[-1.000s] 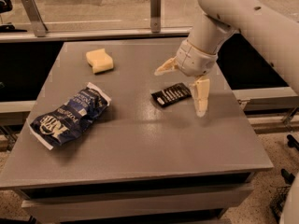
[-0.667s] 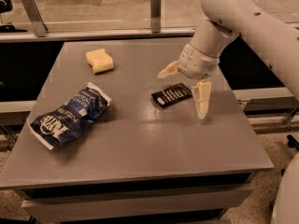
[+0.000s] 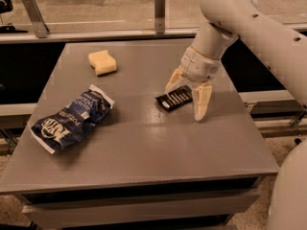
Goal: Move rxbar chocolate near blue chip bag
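Observation:
The rxbar chocolate (image 3: 174, 98) is a small flat black wrapper with white text, lying on the grey table (image 3: 144, 147) right of centre. My gripper (image 3: 187, 97) hangs over its right end, fingers open, one cream finger (image 3: 202, 101) on the near right side and the other (image 3: 173, 80) on the far side. The bar lies between them on the table. The blue chip bag (image 3: 72, 120) lies wrinkled at the table's left, well apart from the bar.
A pale yellow sponge (image 3: 102, 62) sits at the back left of the table. A metal rail with posts (image 3: 159, 5) runs behind the table. My white arm (image 3: 259, 28) reaches in from the upper right.
The gripper has shifted slightly over the bar, still open. The bar and the bag have not visibly moved.

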Tool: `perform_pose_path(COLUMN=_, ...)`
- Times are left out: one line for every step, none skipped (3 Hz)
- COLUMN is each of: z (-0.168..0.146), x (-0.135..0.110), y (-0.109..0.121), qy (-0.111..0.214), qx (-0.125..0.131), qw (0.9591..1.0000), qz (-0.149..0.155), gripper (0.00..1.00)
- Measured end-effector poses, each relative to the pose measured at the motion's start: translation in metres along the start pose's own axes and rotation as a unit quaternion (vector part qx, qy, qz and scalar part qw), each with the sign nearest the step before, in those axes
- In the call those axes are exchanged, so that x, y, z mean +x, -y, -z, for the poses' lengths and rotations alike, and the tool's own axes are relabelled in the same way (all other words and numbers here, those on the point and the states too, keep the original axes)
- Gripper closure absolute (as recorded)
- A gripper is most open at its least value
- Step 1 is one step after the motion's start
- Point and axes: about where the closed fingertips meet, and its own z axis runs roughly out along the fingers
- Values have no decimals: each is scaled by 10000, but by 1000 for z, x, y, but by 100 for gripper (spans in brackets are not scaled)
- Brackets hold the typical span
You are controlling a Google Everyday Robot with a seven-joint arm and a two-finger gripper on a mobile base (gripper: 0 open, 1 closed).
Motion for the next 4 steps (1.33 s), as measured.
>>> perform_pose_path(z=3, x=-1, y=1, qy=-10, qx=-11, qw=10000, qz=17, gripper=63)
perform_pose_path(z=10, x=-4, y=2, qy=-11, qx=-11, qw=10000, qz=18, gripper=87)
perform_pose_path(z=16, x=-19, y=12, qy=-101, qx=29, qw=9995, qz=292, gripper=100)
perform_pose_path(z=28, x=-39, y=21, qy=-164, qx=106, qw=9980, qz=594, gripper=100)
